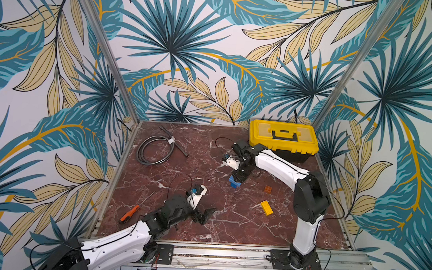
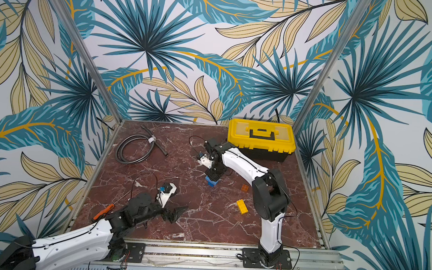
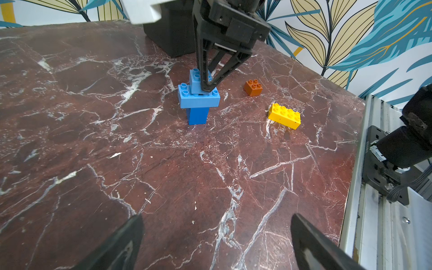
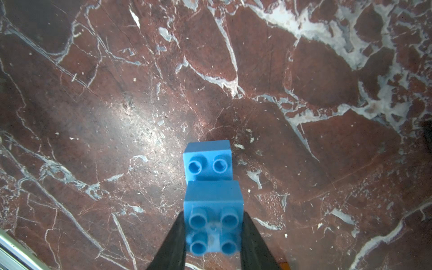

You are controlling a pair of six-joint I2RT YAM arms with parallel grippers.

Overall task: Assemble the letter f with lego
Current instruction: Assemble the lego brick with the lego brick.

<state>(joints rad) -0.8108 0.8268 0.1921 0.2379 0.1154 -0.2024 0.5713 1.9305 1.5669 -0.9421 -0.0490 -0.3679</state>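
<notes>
Red marbled counter [image 1: 182, 169]: toolbox [image 1: 283, 136] at the back, coiled hose [image 1: 155, 150], screwdriver [image 1: 129, 213] near the front, blue brick stack [image 1: 234, 182] standing mid-counter, orange brick [image 1: 268, 189] and yellow brick [image 1: 267, 207] lying nearby.

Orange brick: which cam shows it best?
Left wrist view: the orange brick sits close and unblocked, with its studs and two sides visible. In both top views the brick is only a small speck. The right wrist view doesn't clearly show it.
</notes>
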